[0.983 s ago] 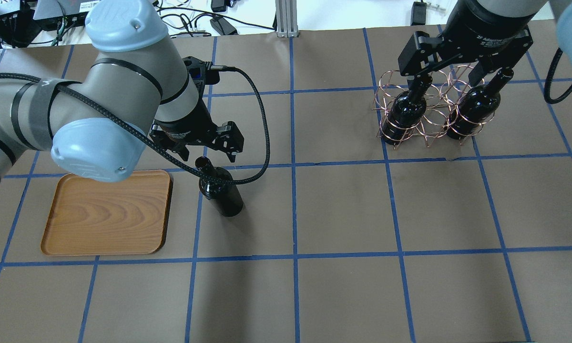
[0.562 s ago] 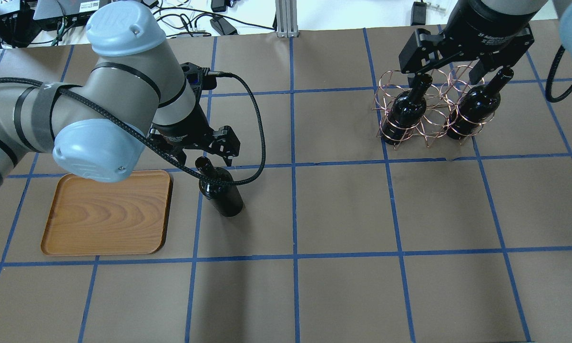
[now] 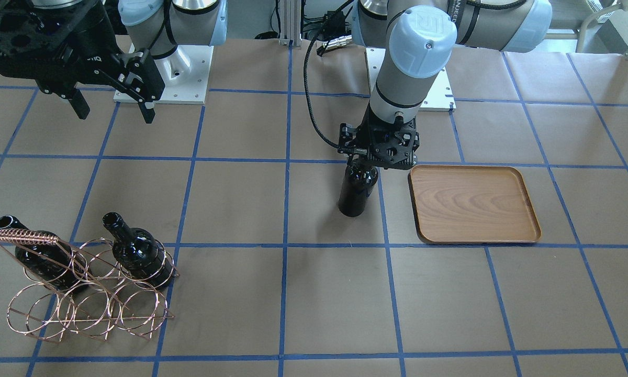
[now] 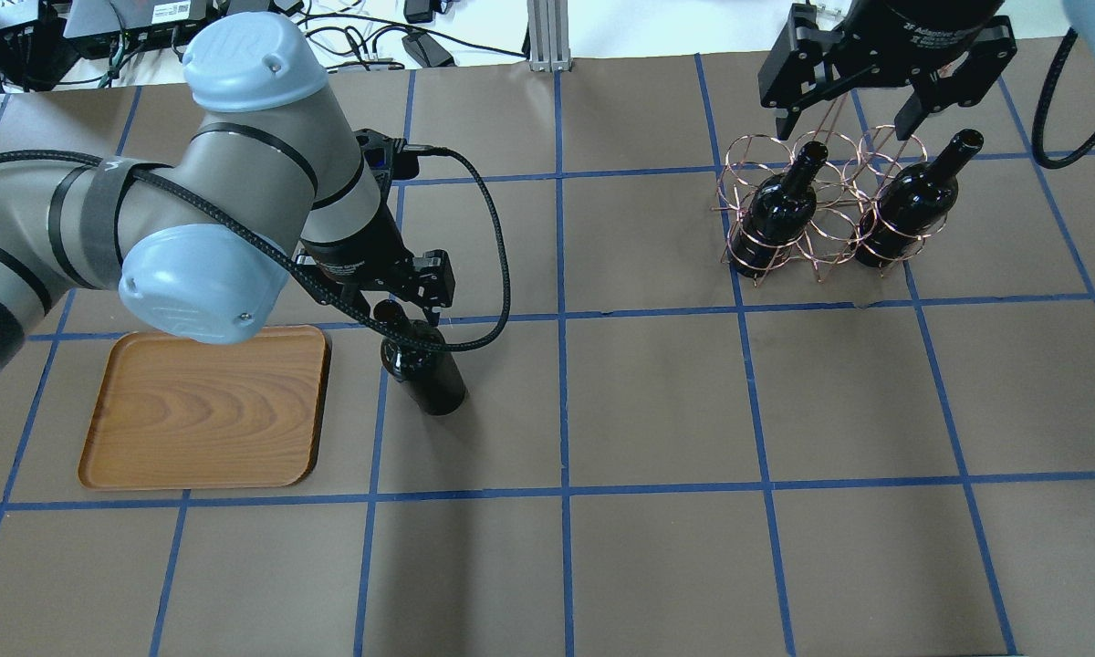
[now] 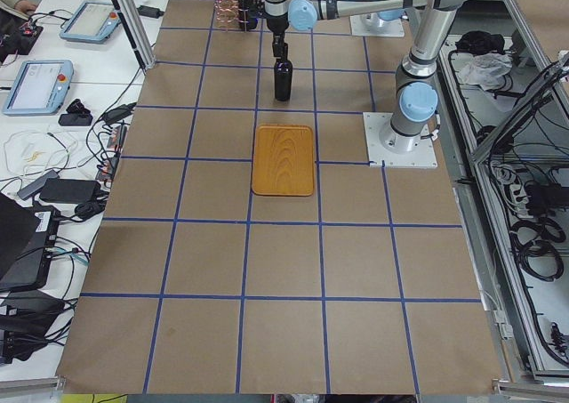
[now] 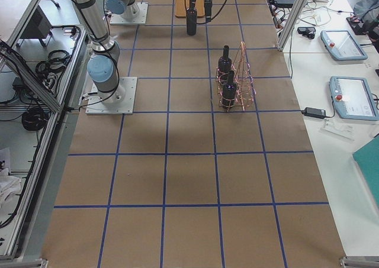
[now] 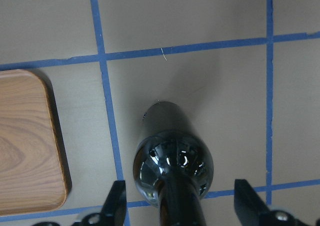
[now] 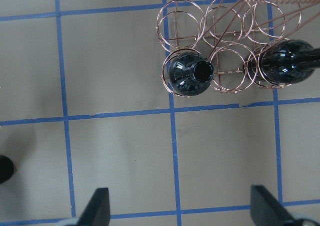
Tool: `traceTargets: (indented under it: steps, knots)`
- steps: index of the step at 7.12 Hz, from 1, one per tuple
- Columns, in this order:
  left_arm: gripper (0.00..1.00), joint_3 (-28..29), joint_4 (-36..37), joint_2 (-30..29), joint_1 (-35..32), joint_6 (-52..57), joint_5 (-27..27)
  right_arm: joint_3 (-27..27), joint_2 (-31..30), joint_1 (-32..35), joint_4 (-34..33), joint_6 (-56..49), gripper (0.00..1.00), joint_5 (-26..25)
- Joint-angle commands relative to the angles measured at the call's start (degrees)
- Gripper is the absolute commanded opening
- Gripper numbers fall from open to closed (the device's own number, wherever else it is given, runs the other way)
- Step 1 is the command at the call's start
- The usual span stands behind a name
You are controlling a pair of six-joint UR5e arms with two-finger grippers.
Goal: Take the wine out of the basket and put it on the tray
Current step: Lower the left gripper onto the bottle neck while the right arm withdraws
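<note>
From overhead, the left gripper (image 4: 391, 308) hides the mouth of the wine (image 4: 429, 379). The tray (image 7: 25, 146) runs off the wrist view, likely most of it.

Three wine bottles (image 4: 427, 372) (image 4: 771, 214) (image 4: 908, 205), one tray (image 4: 205, 411), one basket (image 4: 826, 214) of seemingly six rings.

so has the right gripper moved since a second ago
Yes. In the overhead view the right gripper has shifted toward the top edge, away from the copper wire basket, which has stayed put. It now overlaps only the basket's far edge.

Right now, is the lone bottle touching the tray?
Apart. The left wrist view shows bare table and blue tape between the bottle and the tray.
</note>
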Motion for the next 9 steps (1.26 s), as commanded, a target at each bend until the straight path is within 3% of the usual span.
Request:
traceTargets:
  steps: [1, 2, 3, 4, 6, 9]
  knots:
    - [0.73, 0.0, 0.0, -0.8, 0.0, 0.2, 0.0, -0.9, 0.6, 0.2, 1.7, 0.3, 1.00, 0.2]
    - [0.62, 0.0, -0.2, -0.9, 0.0, 0.1, 0.0, -0.9, 0.6, 0.2, 1.7, 0.3, 1.00, 0.5]
    - [0.57, 0.0, -0.3, -0.8, 0.0, 0.1, -0.2, -0.9, 0.6, 0.2, 1.8, 0.2, 1.00, 0.3]
    - [0.42, 0.1, -0.3, -0.9, 0.0, 0.1, -0.5, -0.9, 0.6, 0.2, 1.7, 0.2, 1.00, 0.3]
    - [0.00, 0.6, -2.0, -0.8, 0.0, -0.1, -0.5, -1.0, 0.8, 0.2, 1.7, -0.1, 1.00, 0.1]
    - [0.00, 1.7, -3.5, -0.5, 0.2, 0.0, -0.2, -1.0, 0.7, 0.2, 1.7, -0.1, 1.00, 0.2]
